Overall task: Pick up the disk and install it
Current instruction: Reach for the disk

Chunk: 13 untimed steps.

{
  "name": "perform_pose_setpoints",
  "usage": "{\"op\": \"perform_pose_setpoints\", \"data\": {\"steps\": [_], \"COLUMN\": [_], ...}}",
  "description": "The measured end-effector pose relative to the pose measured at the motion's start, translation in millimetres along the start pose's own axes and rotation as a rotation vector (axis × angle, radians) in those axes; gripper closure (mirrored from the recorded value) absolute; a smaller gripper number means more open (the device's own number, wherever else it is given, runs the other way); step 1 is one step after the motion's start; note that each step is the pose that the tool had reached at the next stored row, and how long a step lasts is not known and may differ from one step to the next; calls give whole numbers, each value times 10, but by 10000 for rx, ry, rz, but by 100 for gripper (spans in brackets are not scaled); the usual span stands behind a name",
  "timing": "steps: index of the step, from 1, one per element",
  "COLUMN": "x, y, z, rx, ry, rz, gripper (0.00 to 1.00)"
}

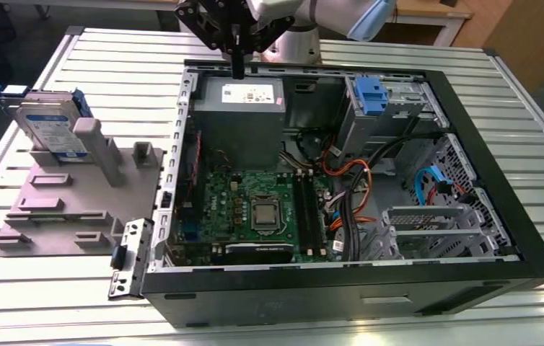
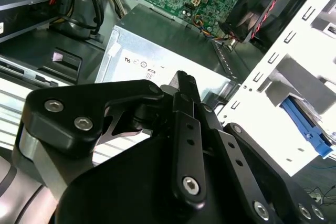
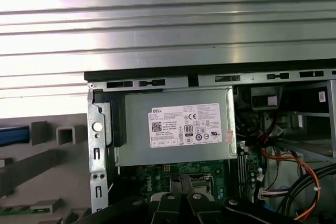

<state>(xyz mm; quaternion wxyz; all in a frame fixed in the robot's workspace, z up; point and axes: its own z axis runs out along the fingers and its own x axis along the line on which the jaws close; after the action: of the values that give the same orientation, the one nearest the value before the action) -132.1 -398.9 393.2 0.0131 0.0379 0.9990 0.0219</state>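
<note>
One disk [image 1: 50, 122] upright on edge in the grey fixture [image 1: 60, 209] at the exterior view's left, grey post [image 1: 99, 148] just beside. Well apart, over the open computer case [image 1: 349, 281]: gripper [image 1: 238, 68], fingers pressed together, empty, above the power supply [image 1: 243, 119].

- Ribbed bare metal with a soft sheen is seen across the counter [image 1: 503, 101].
- The disk [image 1: 49, 126] is cased in silver metal, labelled in smooth paper and railed in blue plastic.
- The claw [image 1: 238, 68] is finished in matt black metal.
- The power-supply box [image 1: 238, 119] is formed of dull grey sheet metal, with a white sticker applied.
- The stand [image 1: 70, 205] is moulded in matt greyish plastic.
</note>
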Motion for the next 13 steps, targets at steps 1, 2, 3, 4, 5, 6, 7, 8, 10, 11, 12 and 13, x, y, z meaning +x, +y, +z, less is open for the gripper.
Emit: {"op": "perform_pose_setpoints", "data": {"steps": [1,2,3,4,5,6,7,8,10,11,12,13], "x": [0,1,2,2,3,7,12,16,30,38,46,51], "y": [0,0,-1,-1,-1,-1,-1,-2,-3,-4,-4,-4], "z": [0,-1,-1,-1,-1,-1,-1,-1,-2,-2,-2,-2], "rx": [1,2,1,1,1,1,1,1,2,2,1,1], "ry": [0,1,0,1,0,1,1,1,1,1,0,0], "rz": [-1,0,0,-1,0,2,2,0,1,1,0,1], "gripper": [89,89,89,89,89,89,89,89,89,89,89,89]}}
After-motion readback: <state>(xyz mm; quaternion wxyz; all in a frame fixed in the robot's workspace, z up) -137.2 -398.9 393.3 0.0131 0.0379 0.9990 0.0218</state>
